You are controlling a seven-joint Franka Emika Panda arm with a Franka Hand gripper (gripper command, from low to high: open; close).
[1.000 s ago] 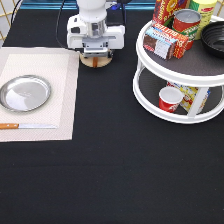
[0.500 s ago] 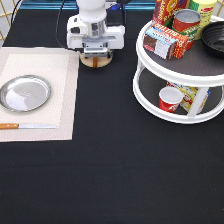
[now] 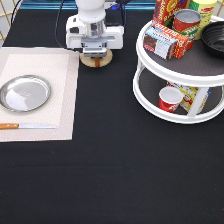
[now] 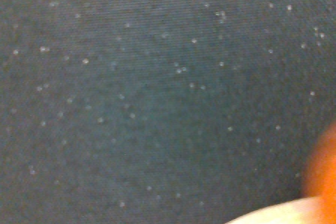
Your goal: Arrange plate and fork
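The silver plate [image 3: 25, 93] lies on a pale placemat [image 3: 60, 75] at the exterior view's left. My gripper [image 3: 95, 50] is at the exterior view's top centre, low over a small round wooden disc [image 3: 95, 60], well to the right of the plate. A narrow orange-brown piece shows on the disc, under my gripper; I cannot tell whether it is part of the fork. In the wrist view I see black tablecloth, an orange-brown strip [image 4: 327, 160] at the edge and a pale curved patch [image 4: 285, 216]: the end of that piece and the disc.
A wooden-handled knife [image 3: 27, 126] lies on the placemat's near edge, below the plate. A white two-tier turntable [image 3: 180, 75] stands at the exterior view's right with boxes, a can [image 3: 186, 21], a black bowl [image 3: 214, 37] and a red cup [image 3: 169, 99].
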